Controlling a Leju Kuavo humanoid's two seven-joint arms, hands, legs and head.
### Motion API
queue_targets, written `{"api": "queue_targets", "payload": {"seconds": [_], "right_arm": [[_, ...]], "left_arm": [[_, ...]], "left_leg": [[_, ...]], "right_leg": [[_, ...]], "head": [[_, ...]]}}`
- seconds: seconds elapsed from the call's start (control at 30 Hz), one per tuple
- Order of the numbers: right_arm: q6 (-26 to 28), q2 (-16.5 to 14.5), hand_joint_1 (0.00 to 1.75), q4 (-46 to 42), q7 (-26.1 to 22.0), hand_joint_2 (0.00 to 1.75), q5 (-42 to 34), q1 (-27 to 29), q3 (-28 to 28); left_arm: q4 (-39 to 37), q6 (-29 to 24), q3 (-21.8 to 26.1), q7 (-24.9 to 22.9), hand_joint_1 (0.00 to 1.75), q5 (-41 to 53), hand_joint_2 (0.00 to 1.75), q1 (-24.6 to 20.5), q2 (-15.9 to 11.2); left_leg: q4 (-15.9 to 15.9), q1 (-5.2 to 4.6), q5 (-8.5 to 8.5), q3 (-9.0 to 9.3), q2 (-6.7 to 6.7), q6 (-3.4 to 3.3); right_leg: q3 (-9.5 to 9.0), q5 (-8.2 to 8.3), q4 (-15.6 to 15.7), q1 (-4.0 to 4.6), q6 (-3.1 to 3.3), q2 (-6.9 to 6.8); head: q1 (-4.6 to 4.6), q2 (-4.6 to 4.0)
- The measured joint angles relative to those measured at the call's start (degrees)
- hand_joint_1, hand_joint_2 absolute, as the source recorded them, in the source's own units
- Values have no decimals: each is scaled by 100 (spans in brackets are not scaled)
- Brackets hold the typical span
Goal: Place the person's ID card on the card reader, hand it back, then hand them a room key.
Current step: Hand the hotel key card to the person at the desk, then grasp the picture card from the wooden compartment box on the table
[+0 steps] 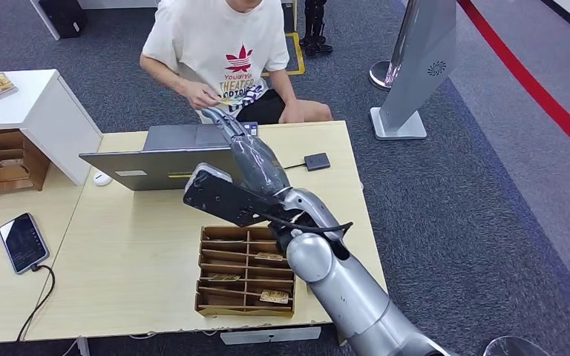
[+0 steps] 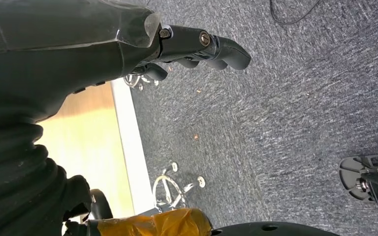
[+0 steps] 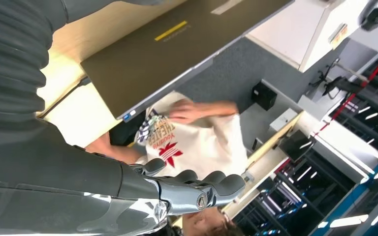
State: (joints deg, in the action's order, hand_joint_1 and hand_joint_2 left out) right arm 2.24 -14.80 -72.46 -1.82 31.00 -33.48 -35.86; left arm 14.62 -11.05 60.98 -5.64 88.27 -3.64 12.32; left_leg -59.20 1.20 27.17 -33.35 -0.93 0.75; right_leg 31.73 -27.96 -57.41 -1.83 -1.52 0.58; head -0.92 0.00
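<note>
One person [image 1: 223, 44] sits at the far side of the table [image 1: 133, 252], one hand [image 1: 193, 93] reaching forward over the far edge. The right hand [image 1: 226, 124] is stretched long across the table, past the one open laptop [image 1: 156, 159], its fingertips just beside that person's hand. A pale sliver [image 1: 213, 100] shows at the person's fingers. It may be the ID card, but it is too small to be sure, so its long axis and heading cannot be told. The right wrist view shows the right hand's fingers [image 3: 216, 184] lightly bent in a row with no card seen among them (the palm side is hidden). This hand holds nothing.

One reader [image 1: 316, 161], a small dark square on a cable, lies flat on the table to the right of the arm, well apart from the hand. One divided tray [image 1: 199, 274] sits at the near edge. Three key cards [image 1: 274, 297] can be counted in its slots, each lying with its long side across the table.

The left hand [image 2: 187, 49] hangs over the grey carpet, fingers stretched out with nothing in them.

Two phones lie at the left, one of them [image 1: 22, 241] on a cable, and one white mouse [image 1: 102, 178] rests beside the laptop.
</note>
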Motion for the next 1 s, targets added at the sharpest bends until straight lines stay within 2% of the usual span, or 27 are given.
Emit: {"api": "queue_targets", "payload": {"seconds": [0.17, 0.2, 0.33, 0.4, 0.53, 0.73, 0.83, 1.0], "right_arm": [[-69, 33, 0, -222, -198, 175, -317, 230, -92], [-60, 56, 7, -333, -257, 175, -357, 331, -112], [117, 284, 153, -976, -536, 175, -384, 972, -183], [265, 502, 166, -1350, -686, 175, -265, 1472, -202], [669, 881, 164, -1793, -742, 175, 559, 2307, -210], [966, 1119, 153, -1934, -571, 175, 1598, 2844, -305], [1118, 1168, 135, -1937, -491, 175, 1915, 2963, -384], [1356, 1227, 77, -1930, -294, 175, 2426, 3047, -456]], "left_arm": [[0, -2, 3, 21, 0, -151, 175, 9, 1], [0, -5, 5, 29, 0, -191, 175, 14, 1], [0, -19, 60, 42, 0, -427, 175, 38, 7], [0, -22, 135, 42, 0, -526, 175, 57, 15], [4, -18, 274, 20, 0, -590, 175, 80, 36], [32, -10, 409, -23, 0, -598, 175, 81, 68], [37, -10, 453, -37, 0, -598, 175, 80, 74], [42, -11, 484, -62, 0, -585, 175, 80, 87]], "left_leg": [[0, 0, 1, 0, 0, 0], [0, 0, 1, -1, 0, 1], [0, 0, 5, -4, -2, -2], [0, -1, 11, -6, -4, -4], [0, -2, 17, -12, 1, -6], [0, -1, 16, -11, 1, -5], [0, -1, 15, -11, 1, -4], [0, -1, 15, -12, 1, -4]], "right_leg": [[2, 0, 1, 0, 0, 0], [3, -1, 1, 0, 0, 0], [6, -4, 5, 0, -2, -3], [4, -7, 7, -1, -3, -6], [11, -8, 7, -2, -3, -1], [13, -8, 6, -1, -3, -2], [13, -8, 5, 0, -2, -1], [11, -8, 5, -1, -3, -1]], "head": [[1, 0], [1, 0], [-1, 0], [-1, 0], [-1, 0], [-2, 0], [-1, 0], [-1, 0]]}}
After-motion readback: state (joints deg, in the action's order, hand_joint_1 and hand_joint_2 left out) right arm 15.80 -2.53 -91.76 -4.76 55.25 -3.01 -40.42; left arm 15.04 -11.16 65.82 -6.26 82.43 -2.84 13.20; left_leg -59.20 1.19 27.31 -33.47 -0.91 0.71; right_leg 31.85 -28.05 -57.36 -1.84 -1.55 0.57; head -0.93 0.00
